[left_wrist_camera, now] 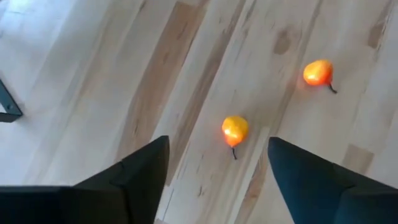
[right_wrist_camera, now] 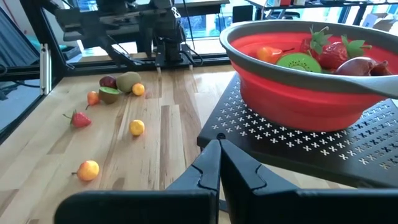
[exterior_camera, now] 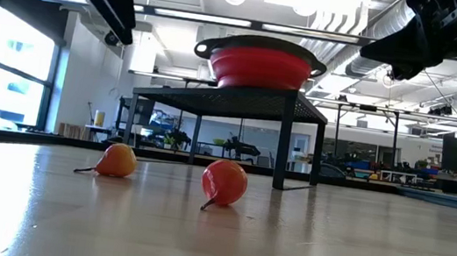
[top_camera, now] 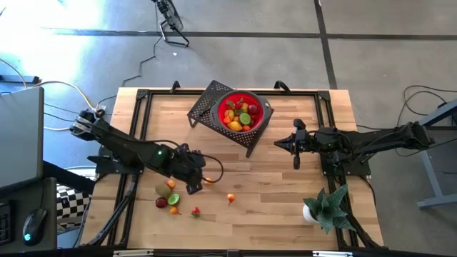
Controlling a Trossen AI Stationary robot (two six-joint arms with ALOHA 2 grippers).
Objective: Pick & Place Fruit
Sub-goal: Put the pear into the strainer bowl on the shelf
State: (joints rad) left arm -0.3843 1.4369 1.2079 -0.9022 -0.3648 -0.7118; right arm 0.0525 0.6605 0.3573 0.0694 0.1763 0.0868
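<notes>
Left gripper (top_camera: 202, 178): hung over the wood table (top_camera: 285, 200), toward the left front from the red bowl (top_camera: 261, 121); its two dark fingers (left_wrist_camera: 134, 177) stood wide apart with nothing between them.
Fruit under left gripper: a small orange fruit (left_wrist_camera: 234, 129) with a dark stem lay on the boards just ahead of the spread fingers, touching neither; a second orange fruit (left_wrist_camera: 318, 73) lay farther off on the same boards.
Loose fruit cluster: a brown fruit (top_camera: 162, 190), a green half (top_camera: 172, 198), a dark red one (top_camera: 161, 203), a small orange one (top_camera: 173, 210) and a strawberry (top_camera: 196, 211) lay on the table in front of the left gripper, well apart from the red bowl.
Lone fruit: the second orange fruit (top_camera: 230, 198) sat alone on the table, in front of the red bowl and to the right of the cluster.
Red bowl: stood on a black perforated stand (top_camera: 207, 107) at the back middle of the table, filled with red, green, yellow and orange fruit (top_camera: 239, 114).
Right gripper (top_camera: 278, 143): waited just right of the red bowl, its fingers (right_wrist_camera: 208, 165) pressed together and empty.
Plant: a spiky green plant (top_camera: 330, 207) in a white pot (top_camera: 309, 212) stood at the front right, well apart from the red bowl.
</notes>
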